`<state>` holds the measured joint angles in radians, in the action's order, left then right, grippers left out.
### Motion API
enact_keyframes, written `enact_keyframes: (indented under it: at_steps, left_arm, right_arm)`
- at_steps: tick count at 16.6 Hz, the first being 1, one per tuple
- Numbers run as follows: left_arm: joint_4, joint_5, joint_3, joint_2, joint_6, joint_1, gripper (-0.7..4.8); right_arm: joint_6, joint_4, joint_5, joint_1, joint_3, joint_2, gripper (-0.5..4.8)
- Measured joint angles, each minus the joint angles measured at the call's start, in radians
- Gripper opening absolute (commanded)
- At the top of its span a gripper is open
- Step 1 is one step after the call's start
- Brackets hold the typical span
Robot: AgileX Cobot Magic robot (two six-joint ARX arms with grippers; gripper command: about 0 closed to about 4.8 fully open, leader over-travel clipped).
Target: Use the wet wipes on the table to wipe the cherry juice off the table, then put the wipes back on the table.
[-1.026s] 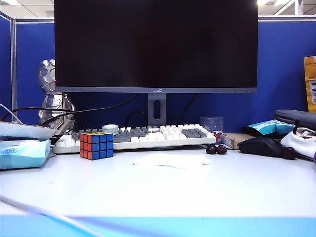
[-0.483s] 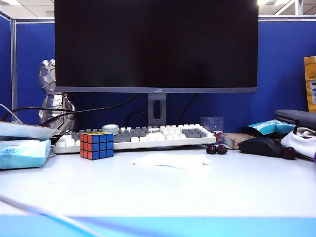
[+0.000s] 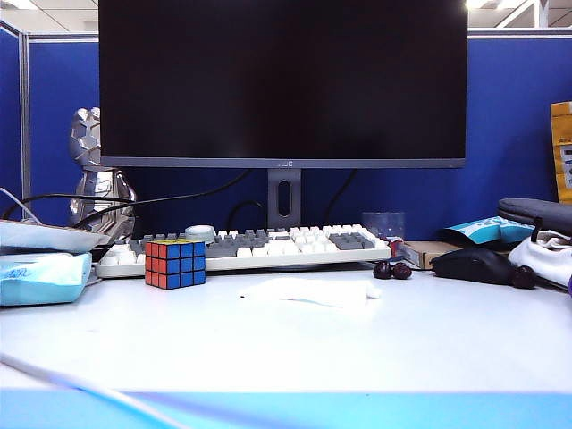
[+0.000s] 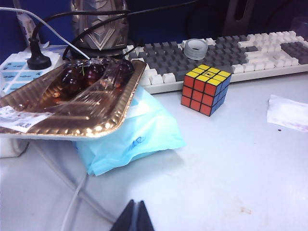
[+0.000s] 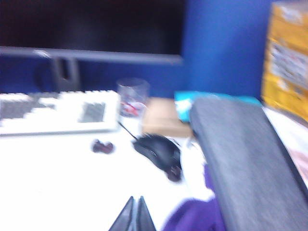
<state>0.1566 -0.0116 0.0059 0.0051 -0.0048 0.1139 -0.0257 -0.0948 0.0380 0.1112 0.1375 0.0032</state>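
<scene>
**Wipe lying flat, both claws pinched shut**

Nothing on the desk is moving since a second ago; every item is sitting where it was. The big table (image 3: 286,349) is holding the wet wipes (image 3: 308,290), lying in front of the keyboard (image 3: 259,246), between the puzzle cube (image 3: 175,263) and two cherries (image 3: 391,270). The left gripper (image 4: 133,219) is hanging low with its claw closed tight. The right gripper (image 5: 134,216) is closed tight too, near the mouse (image 5: 159,150).

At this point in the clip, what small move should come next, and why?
Probably none beyond holding both arms back. The thin white wet wipe lies loose on the pale grey-white table, between the colourful puzzle cube and two dark cherries. The left gripper and right gripper are shut, empty and absent from the exterior view.
</scene>
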Motion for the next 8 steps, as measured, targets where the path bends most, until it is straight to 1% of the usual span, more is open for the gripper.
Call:
enact_keyframes:
  at_steps: [2, 5, 8]
  left_arm:
    - [0.0, 0.0, 0.0, 0.0, 0.0, 0.0, -0.02]
    - [0.0, 0.0, 0.0, 0.0, 0.0, 0.0, -0.02]
    - [0.0, 0.0, 0.0, 0.0, 0.0, 0.0, -0.02]
  right_arm:
    - [0.003, 0.002, 0.019, 0.001, -0.032, 0.0, -0.01]
    - [0.047, 0.0, 0.02, 0.001, -0.109, 0.0, -0.01]
    - [0.055, -0.058, 0.029, 0.001, -0.13, 0.0, -0.01]
